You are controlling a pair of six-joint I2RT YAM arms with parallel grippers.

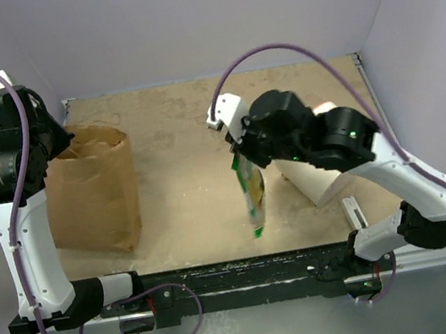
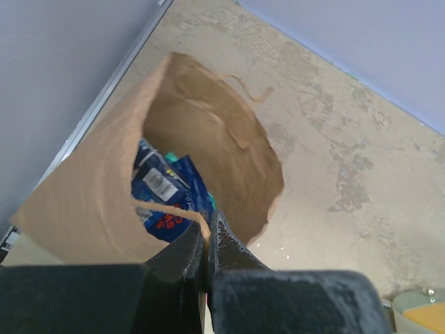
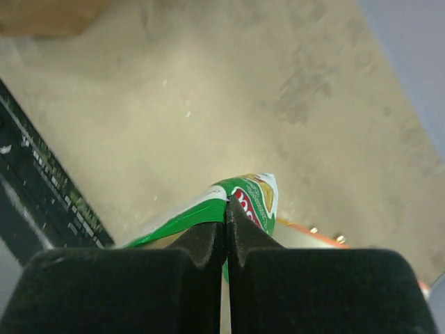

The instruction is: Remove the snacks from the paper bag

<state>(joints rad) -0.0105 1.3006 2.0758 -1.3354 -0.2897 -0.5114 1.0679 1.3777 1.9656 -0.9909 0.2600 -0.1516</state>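
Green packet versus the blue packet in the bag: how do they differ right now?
The green packet is out of the paper bag; the blue packet lies inside it. The green packet hangs from the shut right gripper; the blue packet is held by no gripper. The green packet shows a red label, the blue packet a white barcode patch. Both are flat, glossy packets.

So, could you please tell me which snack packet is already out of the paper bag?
The green packet with the red label: the right gripper holds it over the table, while the dark blue packets lie inside the paper bag.
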